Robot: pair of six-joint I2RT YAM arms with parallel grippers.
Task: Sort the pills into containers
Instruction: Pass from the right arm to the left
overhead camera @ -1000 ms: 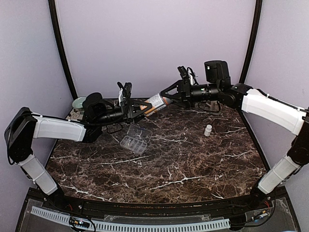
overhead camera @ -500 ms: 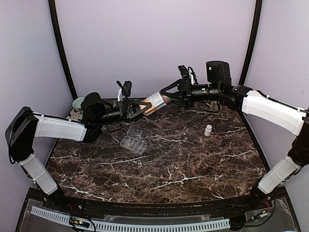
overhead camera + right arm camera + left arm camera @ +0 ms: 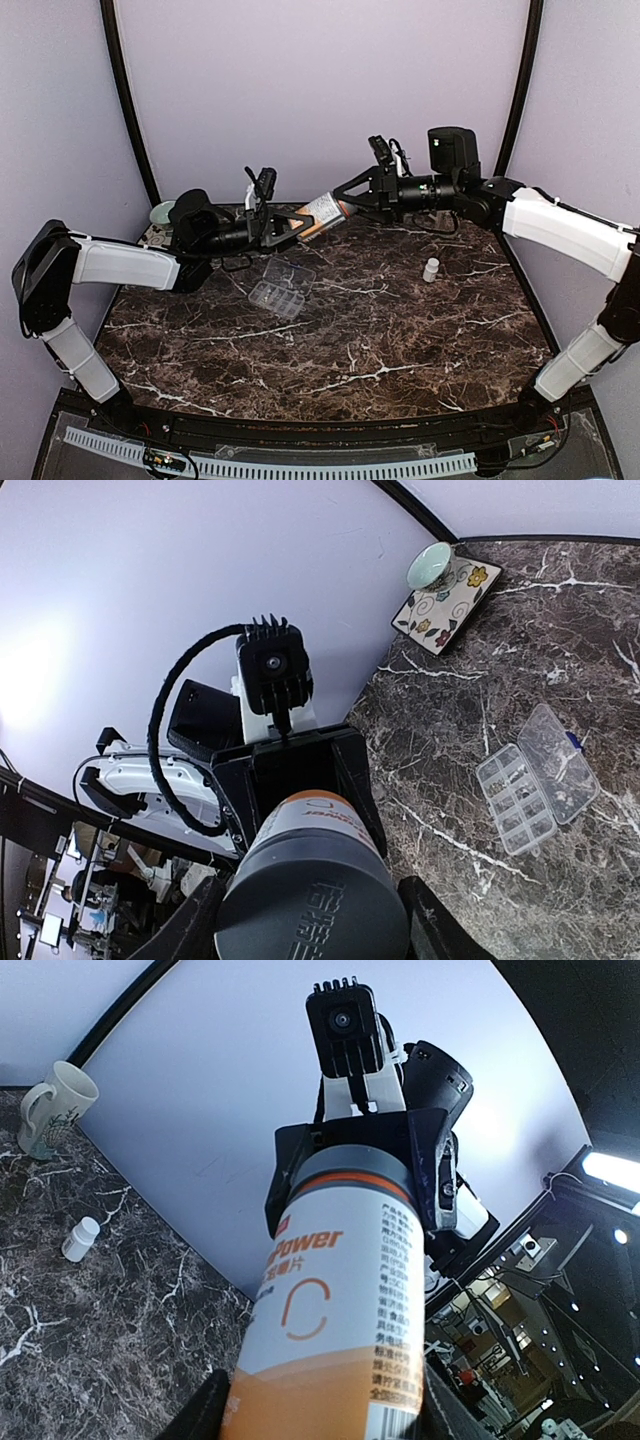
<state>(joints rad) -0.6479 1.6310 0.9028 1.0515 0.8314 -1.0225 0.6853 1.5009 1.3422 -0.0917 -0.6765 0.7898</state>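
Top external: left hand (image 3: 293, 226) and right hand (image 3: 342, 205) both gripped the pill bottle (image 3: 322, 212) midair. The organizer box (image 3: 281, 287) (lid open) lay on the tabletop (image 3: 400, 330), nearer and left of centre. If the cap popped off suddenly, the contents could scatter past the box.

On the bottle (image 3: 300, 1385) you can read only one word, in the left wrist view: "Power", in orange letters on the white label (image 3: 345, 1260). What stands before it turns away around the curve. Under it there is an orange open ring, like a letter C. To the right run columns of small Chinese characters, too small to read, and a barcode (image 3: 392, 1422) below them. The cap (image 3: 310, 905) carries raised characters, which you cannot read.
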